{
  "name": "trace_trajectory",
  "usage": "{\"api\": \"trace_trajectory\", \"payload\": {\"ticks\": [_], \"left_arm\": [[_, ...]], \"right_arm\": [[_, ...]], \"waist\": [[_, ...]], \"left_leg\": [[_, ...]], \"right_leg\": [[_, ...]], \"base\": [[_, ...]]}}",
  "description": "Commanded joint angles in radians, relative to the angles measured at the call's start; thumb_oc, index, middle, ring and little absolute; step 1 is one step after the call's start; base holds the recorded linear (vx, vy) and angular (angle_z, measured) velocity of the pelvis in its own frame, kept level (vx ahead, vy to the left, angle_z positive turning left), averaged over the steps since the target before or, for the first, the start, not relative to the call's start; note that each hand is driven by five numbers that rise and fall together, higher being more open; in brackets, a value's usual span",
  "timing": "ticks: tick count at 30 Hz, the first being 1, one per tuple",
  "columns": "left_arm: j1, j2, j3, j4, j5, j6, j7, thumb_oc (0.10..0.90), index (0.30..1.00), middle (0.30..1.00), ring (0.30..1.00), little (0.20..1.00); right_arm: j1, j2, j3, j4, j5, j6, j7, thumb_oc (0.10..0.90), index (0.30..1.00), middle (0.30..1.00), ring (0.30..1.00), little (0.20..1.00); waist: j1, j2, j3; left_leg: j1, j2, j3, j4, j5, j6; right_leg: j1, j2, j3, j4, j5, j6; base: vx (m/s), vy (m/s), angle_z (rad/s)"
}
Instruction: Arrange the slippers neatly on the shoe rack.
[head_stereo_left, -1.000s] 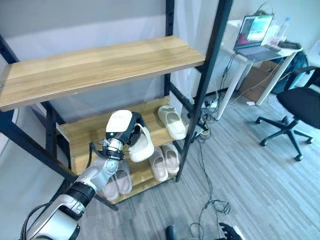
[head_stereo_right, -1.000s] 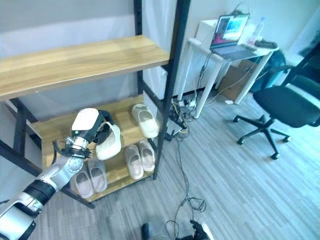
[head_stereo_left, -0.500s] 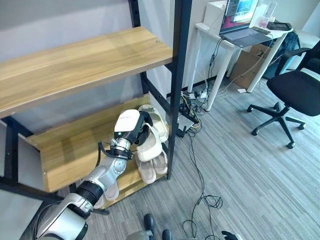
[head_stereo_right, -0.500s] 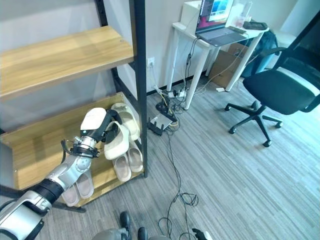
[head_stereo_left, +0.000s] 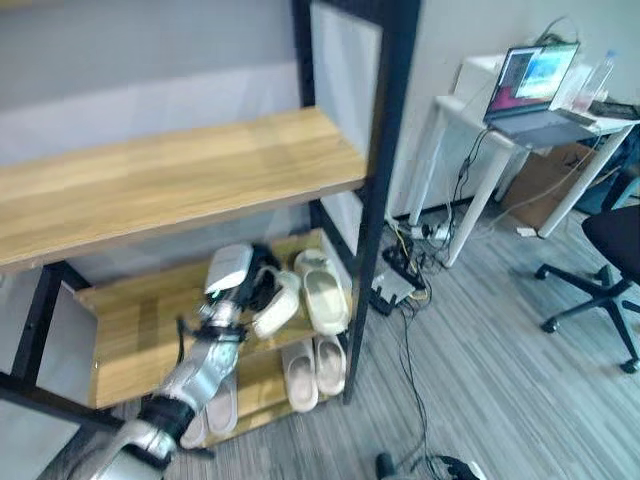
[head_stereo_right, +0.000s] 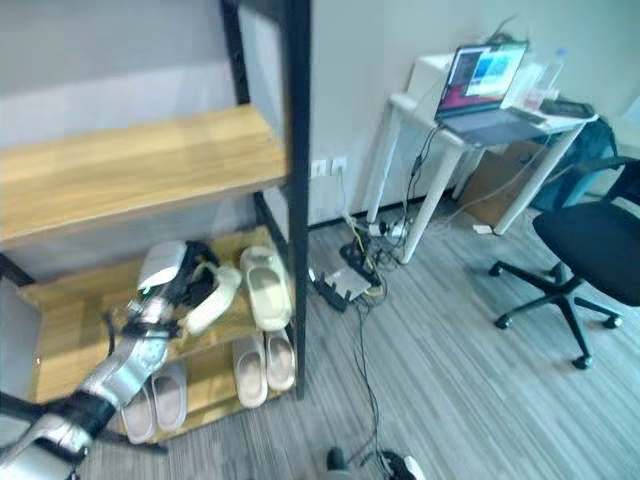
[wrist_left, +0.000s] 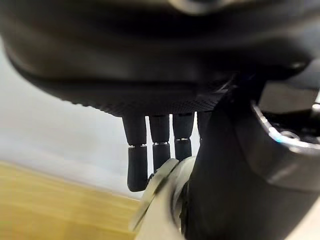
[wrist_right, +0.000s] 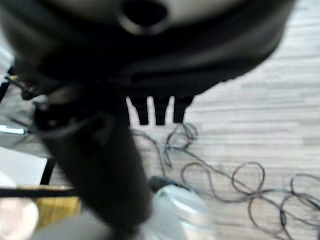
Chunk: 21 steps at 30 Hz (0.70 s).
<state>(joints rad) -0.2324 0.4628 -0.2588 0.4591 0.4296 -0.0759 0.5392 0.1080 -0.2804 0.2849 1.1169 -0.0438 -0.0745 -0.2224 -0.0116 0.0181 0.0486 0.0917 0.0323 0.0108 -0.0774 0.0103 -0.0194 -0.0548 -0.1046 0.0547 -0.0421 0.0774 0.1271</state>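
The left robot hand (head_stereo_left: 245, 285) is curled round a pale slipper (head_stereo_left: 276, 305), holding it by its rear part just over the middle shelf (head_stereo_left: 130, 325) of the shoe rack (head_stereo_left: 385, 150); in the left wrist view its fingers (wrist_left: 159, 150) wrap down over the slipper's cream edge. The held slipper hangs tilted, toe toward the rack's right side, just beside its mate (head_stereo_left: 322, 290), which lies flat on the same shelf near the black front post. The right robot hand (wrist_right: 150, 80) hangs over the grey floor away from the rack, fingers relaxed and holding nothing. The slipper looks like moulded foam: probably light, springy and a little squashy, not fragile, with a smooth skin that could slide in a loose grip. Its open heel rim or the strap band is the sensible place to hold it, since a pinch there leaves the sole free to settle flat. On the bottom shelf (head_stereo_left: 262, 385) two more pairs rest, one (head_stereo_left: 313, 367) by the right post and one (head_stereo_left: 215, 405) further left, partly behind the arm. Above, a broad wooden shelf (head_stereo_left: 170, 180) spans the frame. Beyond the rack, the room has grey plank flooring (head_stereo_left: 500, 400), a white desk (head_stereo_right: 470, 125) carrying an open laptop (head_stereo_right: 480, 85), cables and a power strip (head_stereo_left: 395, 290) on the floor, and a black office chair (head_stereo_right: 590, 260).
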Motion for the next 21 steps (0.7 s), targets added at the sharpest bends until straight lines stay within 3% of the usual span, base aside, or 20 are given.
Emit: {"api": "trace_trajectory", "payload": {"ticks": [1, 6, 21], "left_arm": [[-0.108, 0.040, 0.050, -0.072, -0.019, -0.076, 0.077, 0.400, 0.300, 0.300, 0.300, 0.300], [-0.117, 0.043, 0.038, -0.050, -0.024, -0.069, 0.087, 0.400, 0.300, 0.300, 0.300, 0.300], [-0.345, 0.118, -0.204, 0.174, 0.194, -0.003, 0.110, 0.400, 0.300, 0.300, 0.300, 0.300]], "right_arm": [[-0.017, 0.030, 0.017, -0.014, 0.001, -0.023, -0.009, 0.800, 0.900, 0.900, 0.900, 0.900], [-0.019, 0.023, 0.035, -0.008, -0.009, -0.022, -0.019, 0.800, 0.900, 0.900, 0.900, 0.900], [-0.046, -0.028, 0.078, 0.018, -0.046, -0.028, -0.062, 0.800, 0.900, 0.900, 0.900, 0.900]], "waist": [[-0.005, -0.031, -0.026], [0.003, -0.029, -0.035], [-0.041, 0.001, -0.030]], "left_leg": [[-0.056, -0.031, 0.068, 0.081, -0.095, 0.016], [-0.045, -0.021, 0.072, 0.005, -0.047, 0.001], [-0.108, -0.011, 0.093, -0.010, -0.050, -0.020]], "right_leg": [[0.082, -0.024, -0.031, 0.031, -0.114, 0.025], [0.110, -0.009, -0.056, -0.039, -0.103, 0.022], [0.035, 0.000, -0.056, -0.045, -0.100, 0.042]], "base": [[0.03, -0.048, 0.22], [0.01, -0.042, 0.11], [-0.01, 0.007, -0.03]]}}
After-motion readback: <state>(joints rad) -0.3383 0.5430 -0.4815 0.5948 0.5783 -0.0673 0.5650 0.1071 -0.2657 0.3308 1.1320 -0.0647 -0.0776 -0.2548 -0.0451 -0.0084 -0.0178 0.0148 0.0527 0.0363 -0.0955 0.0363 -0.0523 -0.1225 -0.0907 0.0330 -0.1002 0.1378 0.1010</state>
